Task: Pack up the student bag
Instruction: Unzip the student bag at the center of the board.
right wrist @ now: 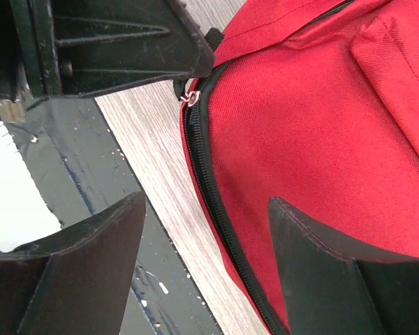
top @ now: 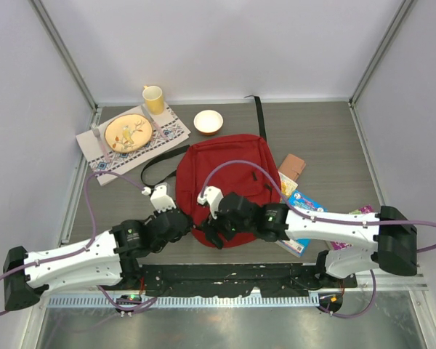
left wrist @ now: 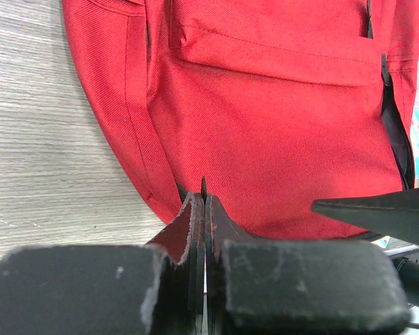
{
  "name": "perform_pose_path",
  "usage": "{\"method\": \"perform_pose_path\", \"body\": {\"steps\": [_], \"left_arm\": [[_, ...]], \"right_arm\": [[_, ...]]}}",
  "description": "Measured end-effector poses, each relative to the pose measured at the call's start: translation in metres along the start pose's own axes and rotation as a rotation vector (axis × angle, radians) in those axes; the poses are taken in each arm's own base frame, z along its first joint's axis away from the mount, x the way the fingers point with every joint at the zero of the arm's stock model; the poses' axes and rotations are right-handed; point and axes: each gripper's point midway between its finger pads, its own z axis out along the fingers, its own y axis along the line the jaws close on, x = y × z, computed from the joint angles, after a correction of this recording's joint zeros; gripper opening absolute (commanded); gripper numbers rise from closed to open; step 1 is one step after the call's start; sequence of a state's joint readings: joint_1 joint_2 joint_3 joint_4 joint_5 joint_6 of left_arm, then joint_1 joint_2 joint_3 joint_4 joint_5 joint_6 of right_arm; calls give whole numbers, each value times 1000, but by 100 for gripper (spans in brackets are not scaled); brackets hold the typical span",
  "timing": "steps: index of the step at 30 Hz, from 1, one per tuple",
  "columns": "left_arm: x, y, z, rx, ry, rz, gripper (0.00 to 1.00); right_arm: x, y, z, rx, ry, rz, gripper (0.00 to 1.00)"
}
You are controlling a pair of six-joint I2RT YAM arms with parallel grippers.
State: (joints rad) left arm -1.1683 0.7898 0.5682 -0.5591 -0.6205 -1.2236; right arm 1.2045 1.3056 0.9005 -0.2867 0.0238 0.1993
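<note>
At the desk's (top: 320, 138) near edge, the left hand (left wrist: 204, 202) is clamped tight on a fold of the bag (top: 229, 163) at its near rim, beside the zip pull (right wrist: 189, 98). The right hand (right wrist: 206, 204) gapes wide and empty over the zip (right wrist: 208, 181). The bag lies flat mid-desk. It looks like soft, limp, light cloth that will sag and drag, so the pull and rim seem the best holds. Books (top: 299, 202) lie right, a cup (top: 153, 98) at the far left corner.

Light was bright and even from above | shadows were soft and faint | metal strip (top: 225, 331) showed mild glare | fingers (left wrist: 77, 286) were blurred close up, bag (left wrist: 265, 125) weave was sharp
</note>
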Motion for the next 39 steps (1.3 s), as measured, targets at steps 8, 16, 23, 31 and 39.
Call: {"method": "perform_pose_path", "body": {"steps": [8, 16, 23, 31, 39], "left_arm": [[0, 0, 0, 0, -2, -4, 0], [-3, 2, -1, -6, -15, -5, 0], [-10, 16, 5, -64, -33, -4, 0], [-37, 48, 24, -183, -46, -25, 0], [-34, 69, 38, -267, 20, -19, 0]], "right_arm": [[12, 0, 23, 67, 25, -113, 46], [21, -7, 32, 99, 17, -115, 1], [31, 0, 23, 66, -12, -93, 1], [34, 15, 19, 25, -55, -58, 1], [33, 17, 19, 26, -70, -37, 1]]}}
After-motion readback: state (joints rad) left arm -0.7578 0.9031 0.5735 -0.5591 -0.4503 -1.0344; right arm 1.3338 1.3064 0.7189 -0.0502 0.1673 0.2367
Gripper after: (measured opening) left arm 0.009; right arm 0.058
